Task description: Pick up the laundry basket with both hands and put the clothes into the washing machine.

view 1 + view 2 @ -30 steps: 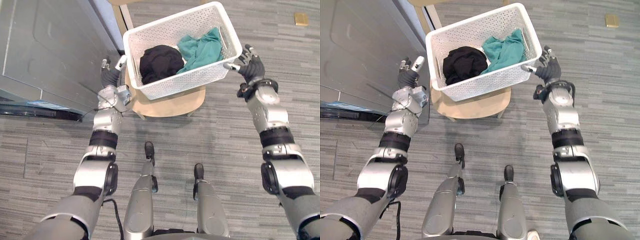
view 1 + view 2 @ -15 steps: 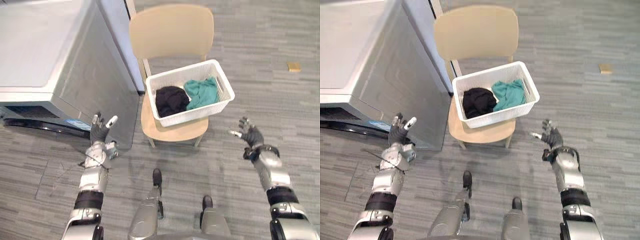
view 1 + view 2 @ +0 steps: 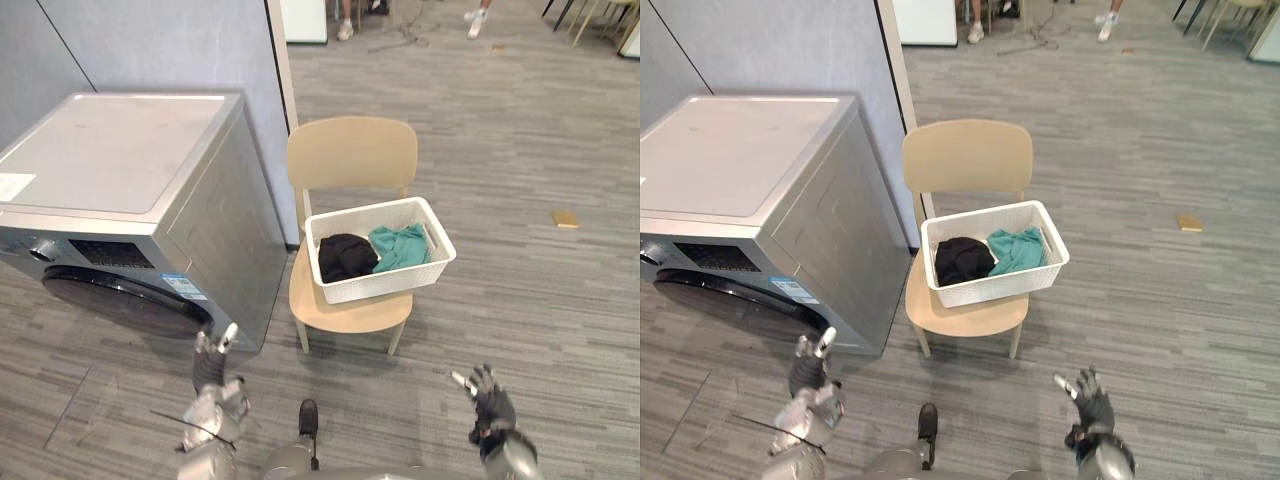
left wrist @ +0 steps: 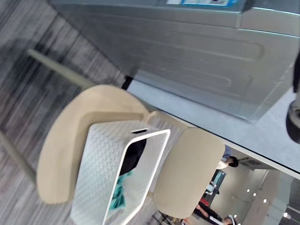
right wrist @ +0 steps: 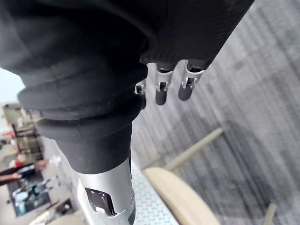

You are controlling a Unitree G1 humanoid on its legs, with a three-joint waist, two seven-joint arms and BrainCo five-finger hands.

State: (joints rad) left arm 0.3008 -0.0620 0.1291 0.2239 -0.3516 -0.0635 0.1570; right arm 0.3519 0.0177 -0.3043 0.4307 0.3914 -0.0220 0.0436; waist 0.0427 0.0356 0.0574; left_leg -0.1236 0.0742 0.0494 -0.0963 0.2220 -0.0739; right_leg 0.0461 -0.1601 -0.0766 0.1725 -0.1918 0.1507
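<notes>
From the head views we see the white laundry basket (image 3: 385, 285) sitting on the seat of a pale wooden chair (image 3: 348, 155). A black garment (image 3: 343, 256) lies in its left half and a teal garment (image 3: 402, 247) in its right half, the two touching. The chair stands just beside the grey washing machine (image 3: 130, 200), whose dark round door (image 3: 125, 297) faces the lower left. Behind both rises a blue-grey partition (image 3: 170, 45). A small tan square (image 3: 565, 218) lies on the floor well to the right of the chair, and a person's shoes (image 3: 345, 30) show at the far edge.

The left wrist view gives us what the head views do not: the basket's perforated side wall (image 4: 101, 168) seen from low down, the chair seat's edge beneath it, and the washing machine's ribbed side panel (image 4: 187, 65).

Both hands are raised low in front of us, well apart from the basket and the chair. The left hand (image 3: 209, 362) stands with fingers straight and spread, holding nothing. The right hand (image 3: 489, 403) is likewise spread and empty. In the right wrist view its fingers (image 5: 161, 91) hang loosely extended past the dark ribbed cover (image 5: 84, 70), touching nothing.
</notes>
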